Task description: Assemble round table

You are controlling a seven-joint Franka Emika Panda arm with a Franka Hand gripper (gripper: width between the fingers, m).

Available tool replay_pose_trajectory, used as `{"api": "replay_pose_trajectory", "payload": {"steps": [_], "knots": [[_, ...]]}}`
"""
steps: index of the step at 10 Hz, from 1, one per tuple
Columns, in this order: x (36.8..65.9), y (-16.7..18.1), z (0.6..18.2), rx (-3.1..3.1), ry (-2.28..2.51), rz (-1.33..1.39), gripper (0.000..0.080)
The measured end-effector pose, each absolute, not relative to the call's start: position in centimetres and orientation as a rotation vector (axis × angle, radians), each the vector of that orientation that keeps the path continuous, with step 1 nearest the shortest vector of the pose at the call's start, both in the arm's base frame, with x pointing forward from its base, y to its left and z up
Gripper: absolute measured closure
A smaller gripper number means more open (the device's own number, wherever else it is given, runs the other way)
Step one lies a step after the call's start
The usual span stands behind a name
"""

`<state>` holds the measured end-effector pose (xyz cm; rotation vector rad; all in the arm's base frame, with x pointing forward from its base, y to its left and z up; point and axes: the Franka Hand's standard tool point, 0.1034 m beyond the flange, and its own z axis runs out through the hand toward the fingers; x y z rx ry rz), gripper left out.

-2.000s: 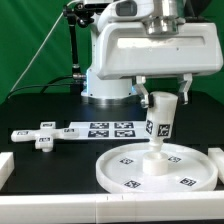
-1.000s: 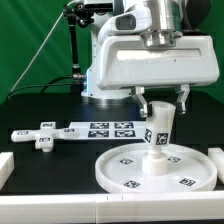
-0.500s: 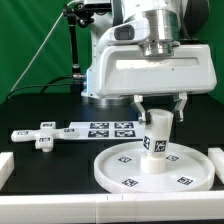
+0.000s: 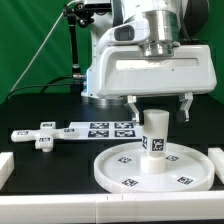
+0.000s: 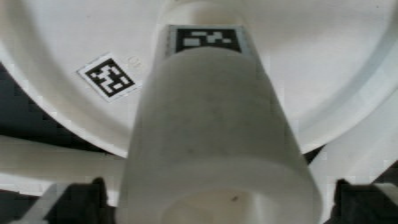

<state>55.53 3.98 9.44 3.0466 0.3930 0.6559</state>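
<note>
The round disc [image 4: 118,166] lies flat at the front on the exterior view's right, and fills the wrist view [image 5: 54,45]. The thick cylinder leg [image 4: 154,140] stands upright at its centre, tag facing the camera, and runs up the middle of the wrist view [image 5: 214,130]. My gripper [image 4: 161,108] is straight above the leg's top and straddles it. Its fingers [image 4: 186,104] stand a little off the leg's sides, so it looks open. The cross-bar foot [image 4: 40,133] lies on the table at the exterior view's left.
The marker board [image 4: 98,129] lies behind the disc, beside the foot. White corner brackets sit at the front left [image 4: 4,168], along the front edge [image 4: 110,207] and at the right [image 4: 216,158]. A green backdrop stands behind.
The leg was tilted above the disc. It has come down with my gripper, shifted slightly to the exterior view's left, and now stands upright. The fingers look slightly wider apart.
</note>
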Motion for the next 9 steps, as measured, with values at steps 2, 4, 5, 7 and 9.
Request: {"api": "replay_pose_trajectory", "payload": {"steps": [2,4,5,7,9], "knots": [[55.6,3.3,10.1,3.045,0.396,0.642,0.0151],[55.9,2.9,11.2,3.041,0.391,0.646,0.0150],[55.7,3.0,11.0,3.043,0.393,0.639,0.0150],[55.5,3.2,10.8,3.062,0.402,0.581,0.0150],[55.5,3.0,10.5,3.069,0.390,0.561,0.0150]]}}
